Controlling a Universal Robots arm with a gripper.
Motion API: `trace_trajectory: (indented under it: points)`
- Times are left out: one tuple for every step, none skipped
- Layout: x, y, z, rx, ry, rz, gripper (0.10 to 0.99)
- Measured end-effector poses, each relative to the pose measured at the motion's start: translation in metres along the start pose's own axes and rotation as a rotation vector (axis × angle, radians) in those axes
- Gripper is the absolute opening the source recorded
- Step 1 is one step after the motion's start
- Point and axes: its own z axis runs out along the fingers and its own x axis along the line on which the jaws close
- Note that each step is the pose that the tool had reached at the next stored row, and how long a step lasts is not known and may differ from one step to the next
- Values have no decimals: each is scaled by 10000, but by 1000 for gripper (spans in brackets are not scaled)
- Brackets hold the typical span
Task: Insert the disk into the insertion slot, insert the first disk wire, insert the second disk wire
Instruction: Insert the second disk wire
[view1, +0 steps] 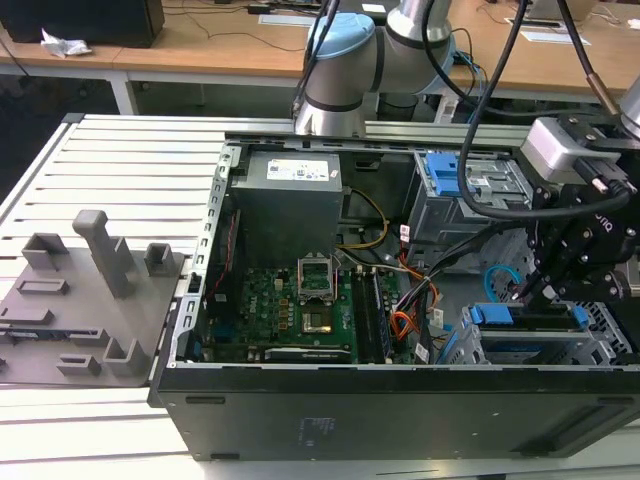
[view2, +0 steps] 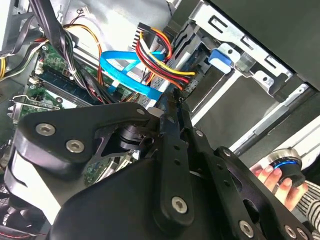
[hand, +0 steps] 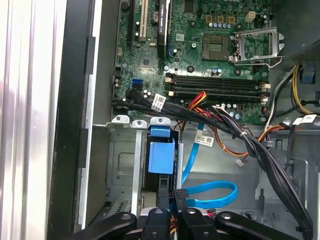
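The disk (hand: 161, 151), framed in blue, sits inside the insertion slot (hand: 121, 165). Just beside the slot, my gripper (hand: 176, 196) pinches the plug of the first disk wire (view2: 160, 52). The second disk wire (hand: 210, 195) loops nearby. Beyond the slot I see white cable tags (hand: 203, 141), their print unreadable.

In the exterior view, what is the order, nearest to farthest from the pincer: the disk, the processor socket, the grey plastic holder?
1. The disk, just under the pincer, at the exterior view's right.
2. The processor socket, mid-way across the case.
3. The grey plastic holder, outside the case, at the exterior view's left.
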Motion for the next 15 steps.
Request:
trace_trajectory:
  points:
    - [12,0,2,0,-2,8,161]
    - [13,5,-59,4,-1,9,161]
    - [16,5,-64,1,-6,8,161]
    - [17,1,-53,-29,-14,10,161]
    - [20,-12,-45,-61,-19,32,161]
    - [20,-24,-44,-71,-25,134,161]
    - [21,-26,-45,-73,-36,273,161]
    - [22,-26,-49,-75,-43,364,161]
    - [27,-27,-50,-78,-55,499,161]
    - [32,-27,-52,-81,-63,629,161]
    - [39,-27,-56,-84,-72,727,161]
    - [45,-26,-79,-84,-73,777,161]
    - [49,-24,-97,-85,-77,785,161]
    - [56,-24,-107,-85,-78,787,161]
    - [74,-24,-108,-88,-77,793,161]
